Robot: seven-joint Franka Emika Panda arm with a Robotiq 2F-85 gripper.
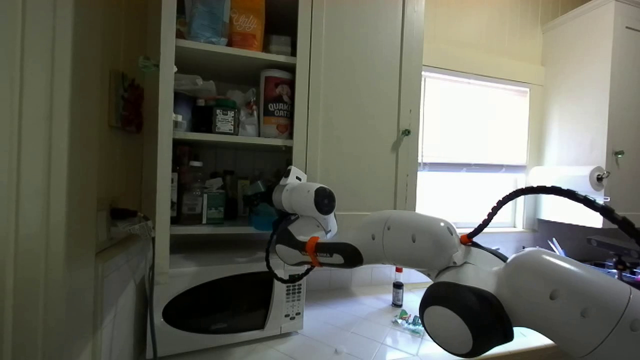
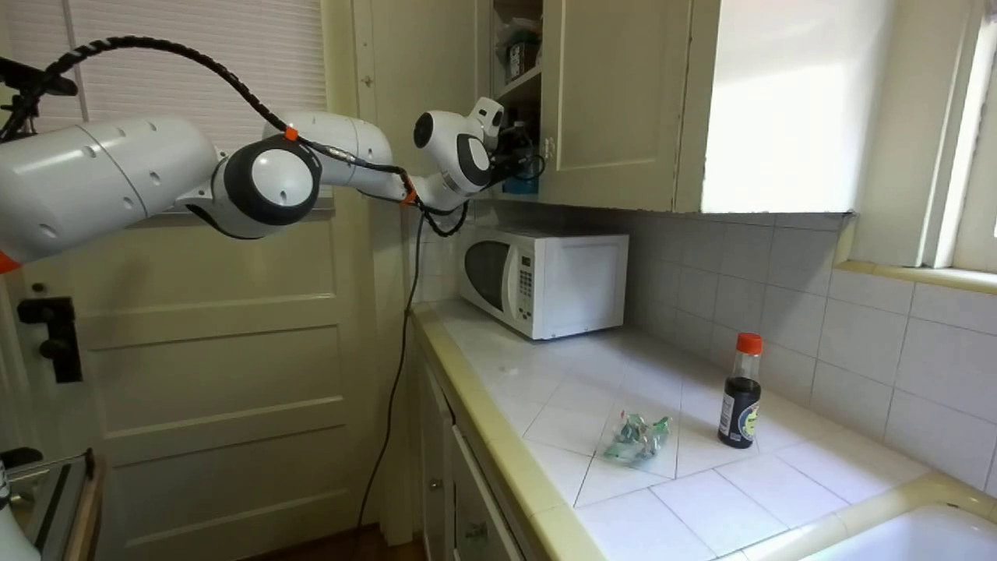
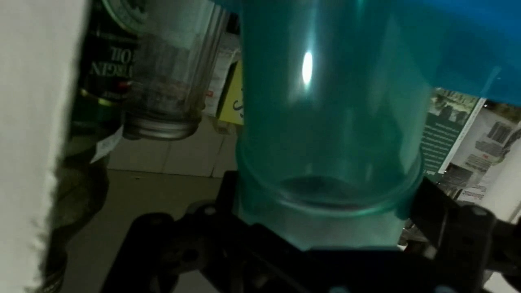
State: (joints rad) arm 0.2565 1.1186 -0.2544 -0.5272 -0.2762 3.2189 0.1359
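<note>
A translucent teal container (image 3: 325, 122) with a blue part (image 3: 468, 49) fills the middle of the wrist view. My gripper (image 3: 329, 197) stands open around its near end, with a dark finger (image 3: 228, 195) on one side and another on the opposite side. Whether the pads press on it I cannot tell. In the exterior views the same blue-teal container (image 1: 263, 217) appears at the lowest cabinet shelf (image 1: 215, 230), partly hidden by the wrist. Around it are an olive oil bottle (image 3: 108, 69), a glass jar (image 3: 171, 77), a yellow box (image 3: 233, 99) and a green printed box (image 3: 445, 130).
The pale cabinet frame (image 3: 36, 122) runs close along one side of the gripper. A closed cabinet door (image 2: 623, 101) adjoins the opening. Below the shelf sits a white microwave (image 2: 584, 284). On the tiled counter are a dark sauce bottle (image 2: 738, 413) and a crumpled plastic bag (image 2: 639, 438).
</note>
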